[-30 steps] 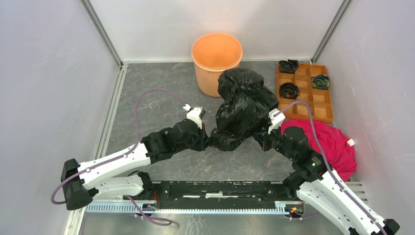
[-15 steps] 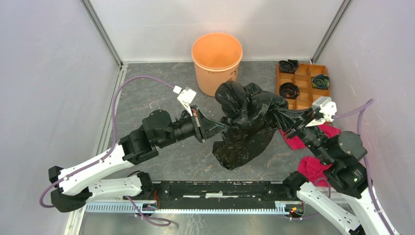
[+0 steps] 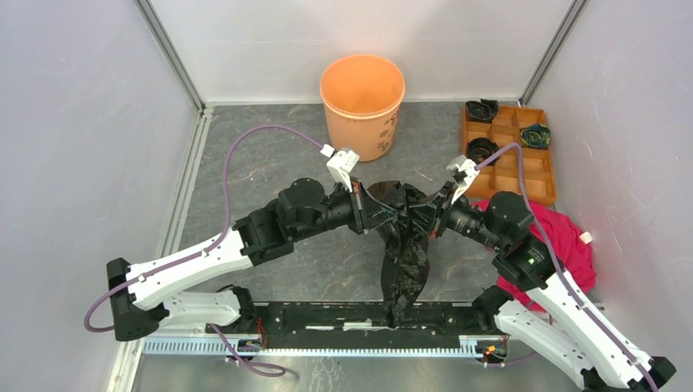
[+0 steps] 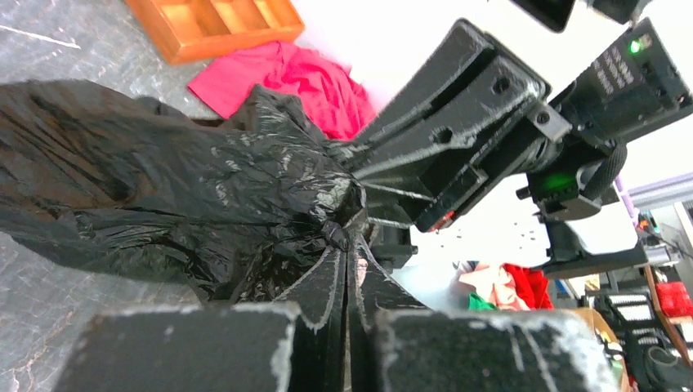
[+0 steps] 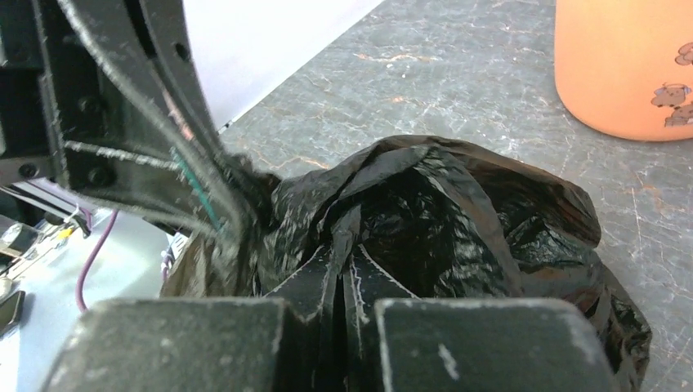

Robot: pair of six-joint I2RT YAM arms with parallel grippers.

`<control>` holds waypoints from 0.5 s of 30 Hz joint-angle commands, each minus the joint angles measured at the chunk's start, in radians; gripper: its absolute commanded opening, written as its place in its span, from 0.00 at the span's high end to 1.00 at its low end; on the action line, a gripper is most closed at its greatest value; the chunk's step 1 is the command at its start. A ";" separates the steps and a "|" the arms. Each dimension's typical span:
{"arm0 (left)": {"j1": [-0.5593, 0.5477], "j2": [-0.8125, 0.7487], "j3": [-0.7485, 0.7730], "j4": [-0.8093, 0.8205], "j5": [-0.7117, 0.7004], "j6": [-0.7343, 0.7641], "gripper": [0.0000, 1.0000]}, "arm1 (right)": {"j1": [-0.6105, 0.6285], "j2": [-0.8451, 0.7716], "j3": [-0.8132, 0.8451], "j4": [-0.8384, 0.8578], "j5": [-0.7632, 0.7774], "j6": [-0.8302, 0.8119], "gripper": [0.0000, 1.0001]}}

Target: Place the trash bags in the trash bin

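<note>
Two dark marks (image 5: pixel 685 54) on bin (image 5: pixel 621 65), possibly cartoons.

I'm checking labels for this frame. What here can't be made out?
- trash bag mouth: lost in bunched folds, every view.
- Its lower end: top view, black against the black base rail.
- trash bin markings: too small from above, cut off by the right wrist view's edge.
- pink-red cloth: partly under the right arm, top view.

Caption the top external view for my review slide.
Left gripper and right gripper pinch the black trash bag mid-table, short of the orange trash bin.
</note>
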 commanded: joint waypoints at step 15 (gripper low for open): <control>0.000 0.116 0.203 0.078 -0.175 0.077 0.98 | 0.000 -0.029 0.105 0.070 -0.065 0.021 0.33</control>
